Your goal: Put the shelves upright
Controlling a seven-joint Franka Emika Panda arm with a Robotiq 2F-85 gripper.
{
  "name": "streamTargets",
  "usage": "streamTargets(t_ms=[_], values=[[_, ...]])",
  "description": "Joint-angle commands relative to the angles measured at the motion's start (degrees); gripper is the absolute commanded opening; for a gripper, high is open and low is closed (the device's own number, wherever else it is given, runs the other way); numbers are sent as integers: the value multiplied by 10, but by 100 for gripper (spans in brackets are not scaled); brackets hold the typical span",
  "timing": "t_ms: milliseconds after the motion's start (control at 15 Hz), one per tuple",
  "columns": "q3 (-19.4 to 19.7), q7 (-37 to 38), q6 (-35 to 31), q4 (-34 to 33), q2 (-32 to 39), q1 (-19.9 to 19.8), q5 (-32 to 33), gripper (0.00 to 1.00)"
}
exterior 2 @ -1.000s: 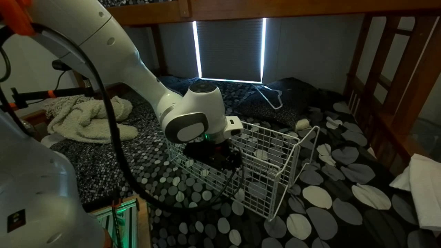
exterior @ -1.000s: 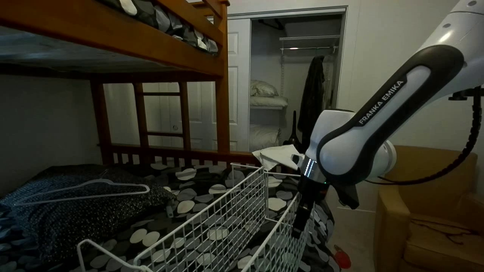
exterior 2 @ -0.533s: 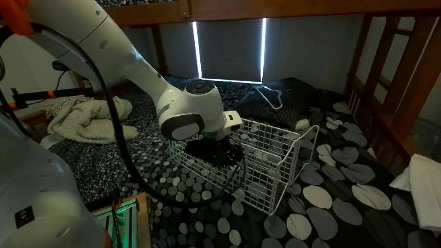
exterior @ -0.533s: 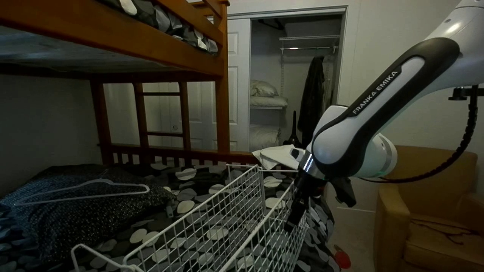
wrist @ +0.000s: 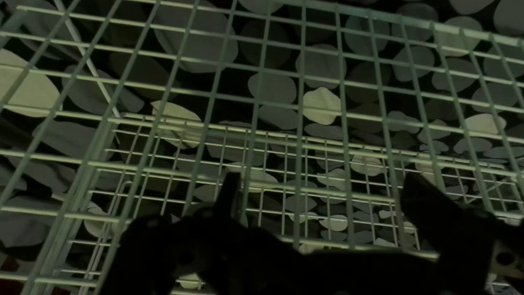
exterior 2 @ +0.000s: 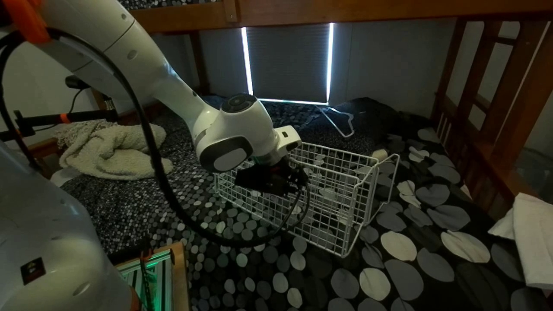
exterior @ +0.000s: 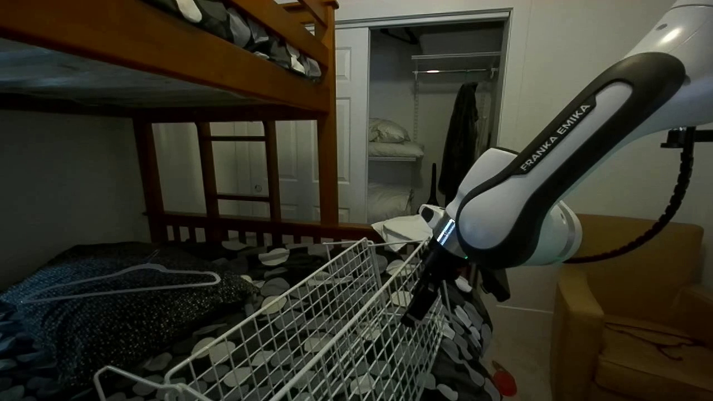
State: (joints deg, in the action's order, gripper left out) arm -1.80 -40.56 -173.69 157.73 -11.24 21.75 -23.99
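The shelves, a white wire rack, lie on their side on the bed, in both exterior views (exterior: 356, 314) (exterior 2: 357, 190). Their two mesh tiers stand on edge like walls, tilted, with thin wire legs at the ends. My gripper (exterior: 411, 318) is at the outer face of the nearer tier, pointing down and inward. In an exterior view the black gripper (exterior 2: 298, 177) hides part of the mesh, and its fingertips do not show clearly. In the wrist view the gripper (wrist: 321, 178) is open, its dark fingers wide apart across several wires of the mesh (wrist: 303, 61). Exact contact cannot be told.
A white hanger (exterior: 150, 268) lies on a dark pillow (exterior: 128, 328). A brown bunk-bed frame (exterior 2: 345, 12) runs overhead. White cloth (exterior 2: 531, 237) lies at the bed's end, and a cream blanket (exterior 2: 116, 151) at the opposite end. A tan armchair (exterior: 640, 323) stands beside the bed.
My gripper has moved inward over the bed and slightly up. The shelves have shifted and tilted with it; the nearer tier's lower edge and corner have risen. The gripper's cable swung along.
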Motion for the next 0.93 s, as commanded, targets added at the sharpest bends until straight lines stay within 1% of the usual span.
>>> streamTargets(t_ms=[0,67,133,200,533,600,667,733,867], values=[[-19,22,5,-2,5,-24,33,100],[-47,53,10,-2,14,-63,71,100],[-65,66,11,-3,24,-88,88,100],[-74,69,11,-3,31,-100,95,100],[-80,69,11,-6,34,-107,97,100],[-66,32,1,-17,42,-74,49,100],[-63,15,-17,-22,46,-66,38,100],[-51,-20,-35,-35,50,-38,-3,100],[-28,-89,-42,-65,51,10,-70,100]])
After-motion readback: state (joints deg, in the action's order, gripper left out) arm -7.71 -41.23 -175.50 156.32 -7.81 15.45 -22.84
